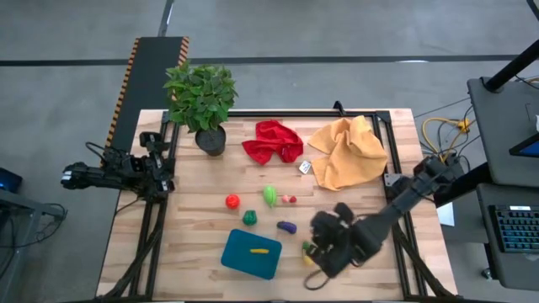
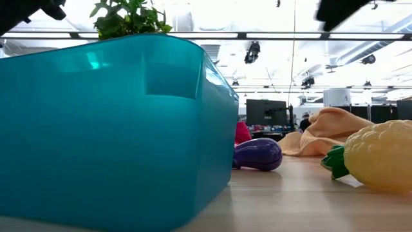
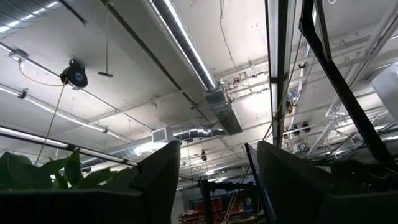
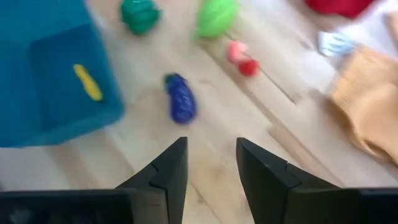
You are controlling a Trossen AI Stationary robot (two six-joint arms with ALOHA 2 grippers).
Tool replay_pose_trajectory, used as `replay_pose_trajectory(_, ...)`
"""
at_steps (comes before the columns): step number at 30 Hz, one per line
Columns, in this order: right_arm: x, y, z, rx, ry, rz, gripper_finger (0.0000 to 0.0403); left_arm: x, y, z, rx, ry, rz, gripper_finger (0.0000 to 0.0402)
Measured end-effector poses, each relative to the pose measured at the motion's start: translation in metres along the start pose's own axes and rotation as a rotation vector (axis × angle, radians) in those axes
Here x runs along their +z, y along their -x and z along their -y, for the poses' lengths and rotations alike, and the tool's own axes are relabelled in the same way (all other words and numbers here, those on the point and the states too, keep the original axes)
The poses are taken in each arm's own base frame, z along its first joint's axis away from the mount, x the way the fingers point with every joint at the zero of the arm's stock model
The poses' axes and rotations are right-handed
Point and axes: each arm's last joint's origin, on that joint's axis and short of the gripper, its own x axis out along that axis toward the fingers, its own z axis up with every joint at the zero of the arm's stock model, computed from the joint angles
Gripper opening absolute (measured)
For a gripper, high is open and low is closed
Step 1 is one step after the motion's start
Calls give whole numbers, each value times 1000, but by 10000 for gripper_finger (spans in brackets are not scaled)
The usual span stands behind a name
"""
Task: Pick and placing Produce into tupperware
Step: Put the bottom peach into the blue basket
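Observation:
The teal tupperware (image 1: 251,254) stands near the table's near edge with a yellow piece (image 1: 259,250) inside it. On the wood lie a red piece (image 1: 232,200), a light green one (image 1: 269,195), a small pink-and-red one (image 1: 289,199), a dark green one (image 1: 250,217) and a purple one (image 1: 287,226). A bumpy yellow piece with green leaves (image 2: 380,154) lies right of the tupperware, beside my right gripper (image 1: 322,240). That gripper is open (image 4: 211,155) over bare wood and holds nothing. My left gripper (image 3: 217,180) is open and parked above the table's left edge.
A potted plant (image 1: 202,101) stands at the far left of the table. A red cloth (image 1: 272,140) and a yellow cloth (image 1: 347,151) lie crumpled along the far side, with a small white tag (image 1: 305,167) between them. Bare wood lies between the pieces and the tupperware.

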Motion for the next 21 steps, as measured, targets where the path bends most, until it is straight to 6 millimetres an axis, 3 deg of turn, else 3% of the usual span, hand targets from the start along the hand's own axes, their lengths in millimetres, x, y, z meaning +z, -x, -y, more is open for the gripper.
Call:
replay_pose_trajectory(4, -22, 9, 9, -104, -120, 5, 130, -1, 0, 0, -3, -1, -5, 199)
replay_pose_trajectory(8, -42, 3, 12, -180, -263, -18, 144, -1, 0, 0, -2, -1, -4, 199)
replay_pose_trajectory(21, -75, -40, 19, -346, -520, -96, 284, 0, 0, 0, -2, -1, -3, 199)
